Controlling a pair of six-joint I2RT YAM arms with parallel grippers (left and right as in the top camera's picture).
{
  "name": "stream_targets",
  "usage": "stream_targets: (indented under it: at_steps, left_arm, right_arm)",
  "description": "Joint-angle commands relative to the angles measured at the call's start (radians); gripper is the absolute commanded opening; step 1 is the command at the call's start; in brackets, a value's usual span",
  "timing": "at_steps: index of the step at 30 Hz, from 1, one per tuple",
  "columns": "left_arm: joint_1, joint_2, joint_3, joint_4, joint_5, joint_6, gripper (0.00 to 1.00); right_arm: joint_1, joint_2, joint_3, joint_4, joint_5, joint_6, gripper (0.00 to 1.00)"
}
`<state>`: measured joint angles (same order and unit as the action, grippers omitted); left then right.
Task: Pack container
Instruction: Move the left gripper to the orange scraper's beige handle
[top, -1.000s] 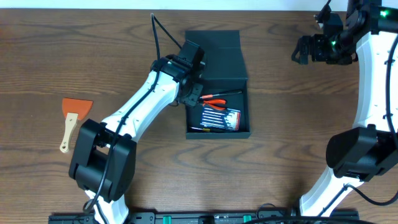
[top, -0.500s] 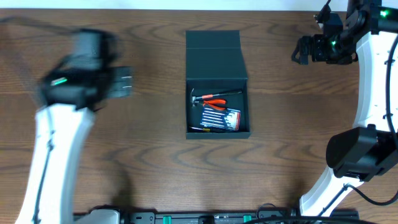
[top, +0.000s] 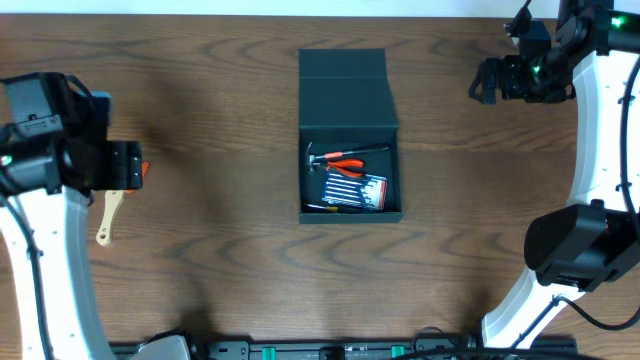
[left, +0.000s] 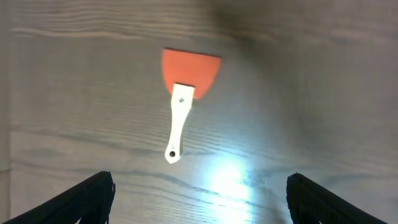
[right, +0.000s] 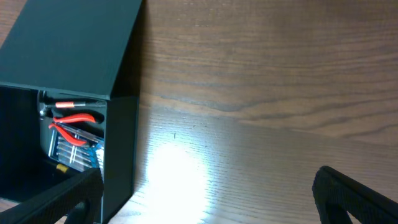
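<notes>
Scraper (left: 180, 118) lies on the surface (left: 311, 93) below the left end effector (left: 200, 182), spread wide, empty; right end effector (right: 208, 177), equally wide and empty, faces the open box (right: 68, 50).

Container (top: 345, 95): dark teal-green rectangular cardboard box, matte. Sits mid-worktop (top: 230, 250), toward the far edge, long axis running near to far. Hinged flap lid open, folded back on the far side. Near compartment exposed, hand tools (top: 347, 178) lying inside. Right wrist view shows its lid (right: 68, 43) and side wall.
</notes>
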<state>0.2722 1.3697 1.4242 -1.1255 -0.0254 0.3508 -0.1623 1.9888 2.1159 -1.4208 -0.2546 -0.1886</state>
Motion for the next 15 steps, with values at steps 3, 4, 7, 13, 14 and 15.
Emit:
stream_targets:
  at_steps: [3,4,7,13,14,15]
  left_arm:
    - [0.057,0.080,-0.086,0.040,0.033,0.116,0.87]
    - [0.066,0.097,-0.099,0.043,0.033,0.132,0.87]
    - [0.086,0.147,-0.121,0.071,0.033,0.146,0.87]
    - [0.106,0.227,-0.128,0.107,0.033,0.146,0.87]
    - [0.110,0.239,-0.128,0.111,0.033,0.146,0.87]
    - [0.115,0.251,-0.129,0.114,0.033,0.146,0.87]
  right_arm:
    - [0.006,-0.006,0.001,0.003,-0.004,-0.011,0.99]
    - [0.006,-0.006,0.001,0.003,-0.004,-0.011,0.99]
    - [0.006,-0.006,0.001,0.004,-0.004,-0.011,0.99]
    - [0.006,-0.006,0.001,0.007,-0.004,-0.011,0.99]
    - [0.006,-0.006,0.001,0.006,-0.004,-0.011,0.99]
    - [0.006,-0.006,0.001,0.005,-0.004,-0.011,0.99]
